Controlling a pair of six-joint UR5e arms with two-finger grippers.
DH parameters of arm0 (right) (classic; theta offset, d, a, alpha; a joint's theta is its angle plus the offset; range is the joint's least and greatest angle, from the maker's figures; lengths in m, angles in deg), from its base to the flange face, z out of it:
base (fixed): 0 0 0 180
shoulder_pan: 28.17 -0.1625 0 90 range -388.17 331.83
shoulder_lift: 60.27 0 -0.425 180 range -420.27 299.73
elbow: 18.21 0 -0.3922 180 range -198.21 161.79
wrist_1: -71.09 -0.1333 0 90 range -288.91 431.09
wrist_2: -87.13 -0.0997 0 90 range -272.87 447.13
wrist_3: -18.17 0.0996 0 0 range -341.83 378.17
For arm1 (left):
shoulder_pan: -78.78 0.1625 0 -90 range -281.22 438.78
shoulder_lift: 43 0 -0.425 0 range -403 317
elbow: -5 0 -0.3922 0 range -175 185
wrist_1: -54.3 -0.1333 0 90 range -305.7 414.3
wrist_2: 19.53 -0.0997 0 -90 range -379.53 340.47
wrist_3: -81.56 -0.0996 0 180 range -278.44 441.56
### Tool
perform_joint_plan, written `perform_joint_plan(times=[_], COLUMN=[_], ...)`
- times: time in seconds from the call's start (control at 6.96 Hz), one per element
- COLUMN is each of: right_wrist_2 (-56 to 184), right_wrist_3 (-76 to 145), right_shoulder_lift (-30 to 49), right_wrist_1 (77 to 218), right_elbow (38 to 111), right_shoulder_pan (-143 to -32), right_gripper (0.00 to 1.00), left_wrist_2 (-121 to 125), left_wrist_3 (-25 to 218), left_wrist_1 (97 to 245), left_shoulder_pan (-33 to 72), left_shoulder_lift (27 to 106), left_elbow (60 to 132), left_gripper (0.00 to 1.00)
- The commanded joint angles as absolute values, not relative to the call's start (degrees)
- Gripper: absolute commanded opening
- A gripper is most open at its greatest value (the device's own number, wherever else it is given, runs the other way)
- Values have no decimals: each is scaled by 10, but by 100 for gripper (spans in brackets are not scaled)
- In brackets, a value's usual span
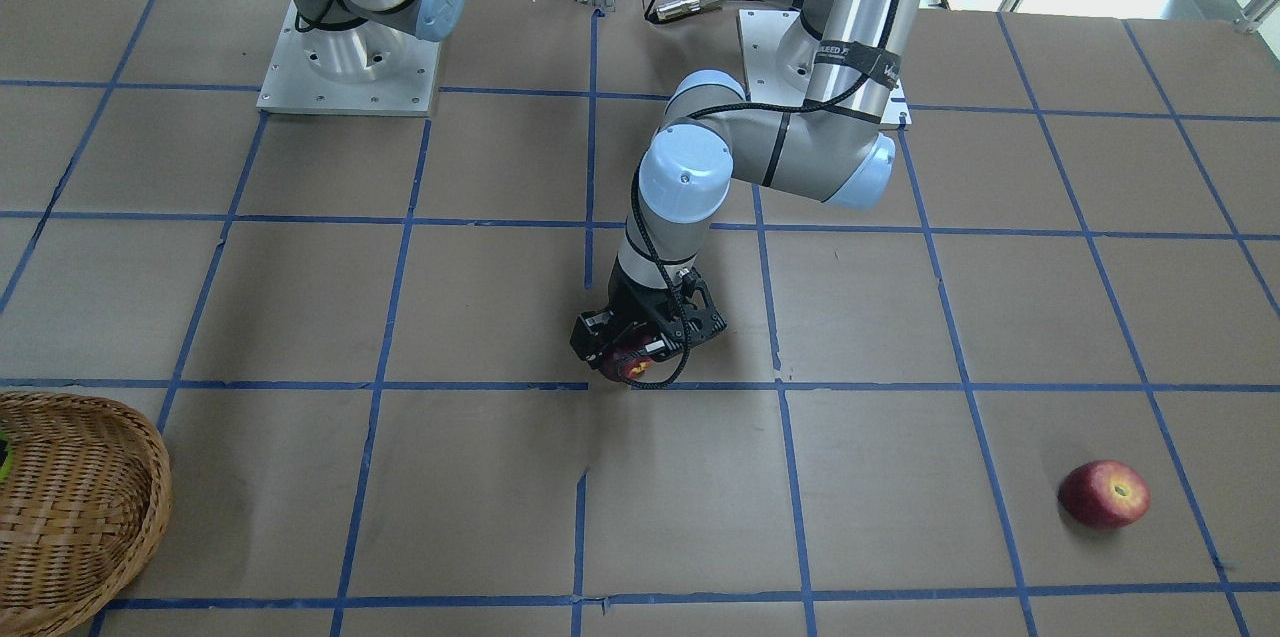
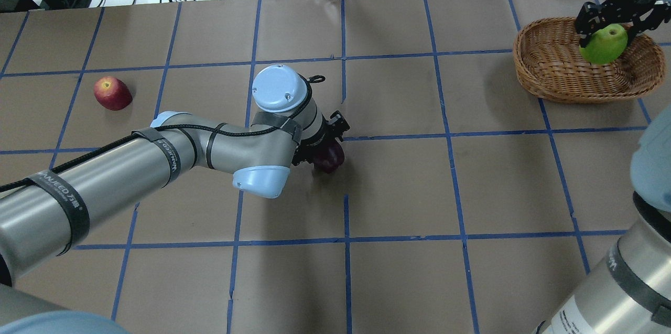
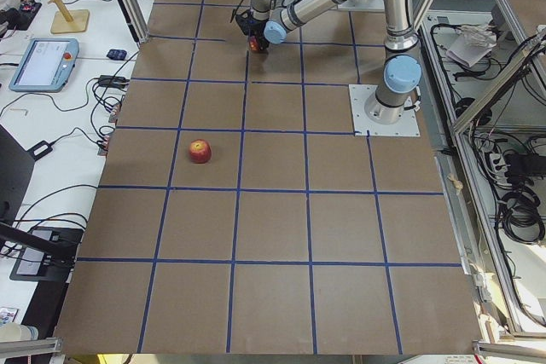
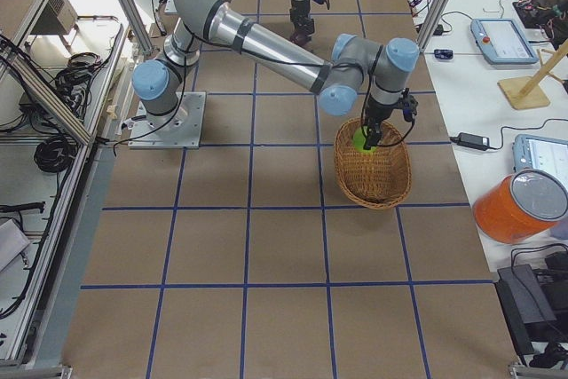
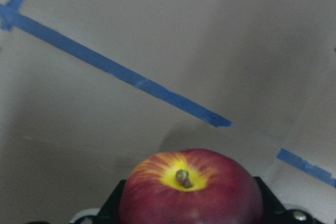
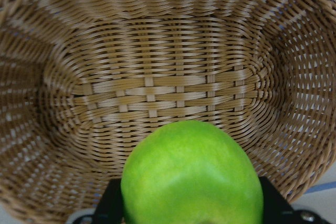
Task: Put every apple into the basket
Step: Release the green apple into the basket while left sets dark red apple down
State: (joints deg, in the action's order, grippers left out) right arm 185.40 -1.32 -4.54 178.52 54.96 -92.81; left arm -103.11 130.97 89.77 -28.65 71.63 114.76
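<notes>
The left gripper (image 1: 632, 357) points down near the middle of the table (image 1: 900, 317), its two fingers closed on the sides of a dark red apple (image 5: 190, 192). The apple's stem end, with a yellow burst around it, faces the wrist camera. It sits low over the brown surface, just beside one of the blue tape lines (image 5: 121, 72); whether it touches the table cannot be told. The right gripper (image 2: 605, 35) is at the far end on the robot's right and clamps the green apple (image 6: 191, 177) between its fingers. It holds the apple above the inside of the basket (image 2: 550, 72), clear of the woven bottom and nearer one long wall than the other. No other fruit shows in the basket in the wrist view. The red apple (image 1: 1104, 494) lies alone on the table on the robot's left. It is tipped on its side with its yellowish stem end showing, well apart from both grippers and from the basket.
</notes>
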Motion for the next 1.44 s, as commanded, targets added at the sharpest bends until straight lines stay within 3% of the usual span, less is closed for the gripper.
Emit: perform_joint_plan(times=[0.0,0.14,0.29,0.43,0.72,0.86,1.15,1.29], right_wrist_2=[1855,1856,1852,1853,1852,1844,1842,1804], right_wrist_3=[-85,-108,-101,-100,-100,-100,-23,60], right_shoulder_lift=[-97,-108,-117,-114,-97,-59,21,23], right_wrist_1=[1850,1885,1884,1874,1861,1774,1624,1616], right_elbow=[547,547,553,548,545,545,553,556], right_shoulder_pan=[-880,-872,-872,-872,-883,-910,-1084,-1154], right_gripper=[0,0,46,99,100,100,100,100], left_wrist_2=[-1030,-1031,-1033,-1036,-1085,-1103,-1101,-1100], left_wrist_3=[1288,1203,1081,923,665,503,387,383], left_wrist_1=[990,1094,1152,1170,1170,1156,1093,1093], left_shoulder_pan=[-271,-226,-173,-102,36,82,149,151], left_shoulder_lift=[696,678,668,665,684,696,752,787], left_elbow=[1087,1038,1007,1000,999,992,962,927], left_gripper=[100,100,100,100,98,98,99,100])
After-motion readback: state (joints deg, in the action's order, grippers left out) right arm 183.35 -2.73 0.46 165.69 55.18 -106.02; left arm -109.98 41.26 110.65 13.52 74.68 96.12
